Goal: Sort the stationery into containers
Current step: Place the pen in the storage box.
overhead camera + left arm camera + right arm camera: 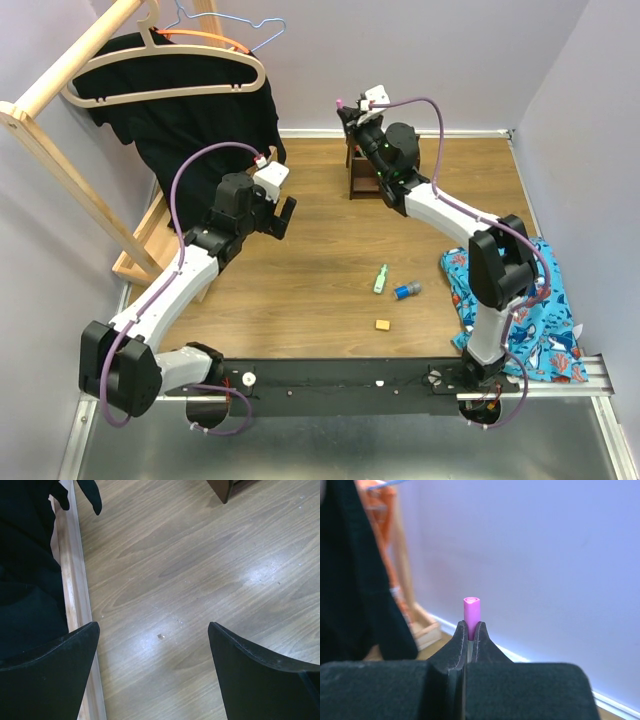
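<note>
Pinching a pink pen [471,611] (triangular tip up), right fingers [449,652] clamped; left fingers [50,672] apart.

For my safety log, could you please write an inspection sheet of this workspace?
Surface: wooden table, no spill seen.
Job's things: green highlighter, blue-capped tube, orange eraser lying loose; dark organizer at the back.
Clutter: fish-print cloth at the right edge.
End effectors: left end effector open, empty; right end effector shut on pink pen.
Cables: purple cables along both arms.
Surroundings: clothes rack with black garment, left side.
</note>
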You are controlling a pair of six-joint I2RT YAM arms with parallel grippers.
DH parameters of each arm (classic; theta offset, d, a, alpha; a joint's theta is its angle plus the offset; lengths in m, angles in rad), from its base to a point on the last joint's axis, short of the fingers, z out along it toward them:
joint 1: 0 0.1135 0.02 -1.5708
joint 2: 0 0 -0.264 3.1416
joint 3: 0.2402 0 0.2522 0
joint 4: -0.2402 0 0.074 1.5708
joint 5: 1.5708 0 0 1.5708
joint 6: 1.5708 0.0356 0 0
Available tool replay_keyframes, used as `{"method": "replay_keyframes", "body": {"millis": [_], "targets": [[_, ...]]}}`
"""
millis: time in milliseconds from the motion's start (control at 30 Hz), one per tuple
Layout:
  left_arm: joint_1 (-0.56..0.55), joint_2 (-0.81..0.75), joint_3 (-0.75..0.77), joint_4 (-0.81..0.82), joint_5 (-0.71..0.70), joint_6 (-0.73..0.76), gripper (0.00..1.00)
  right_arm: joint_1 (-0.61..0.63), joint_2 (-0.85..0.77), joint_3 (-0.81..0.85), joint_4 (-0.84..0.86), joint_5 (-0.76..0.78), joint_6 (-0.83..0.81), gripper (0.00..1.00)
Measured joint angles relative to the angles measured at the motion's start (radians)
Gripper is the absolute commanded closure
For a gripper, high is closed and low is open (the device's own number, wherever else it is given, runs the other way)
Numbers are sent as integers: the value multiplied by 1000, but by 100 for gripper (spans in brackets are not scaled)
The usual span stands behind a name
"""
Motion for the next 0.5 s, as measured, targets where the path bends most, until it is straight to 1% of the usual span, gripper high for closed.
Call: {"method": "replay_keyframes", "body": {"millis": [267,500], "targets": [[0,48,36,-8,0,0,1,-41,69,-54,147,130,-63,99],[0,103,70,-10,0,2,1,-83,89,-63,209,169,-66,99]]}}
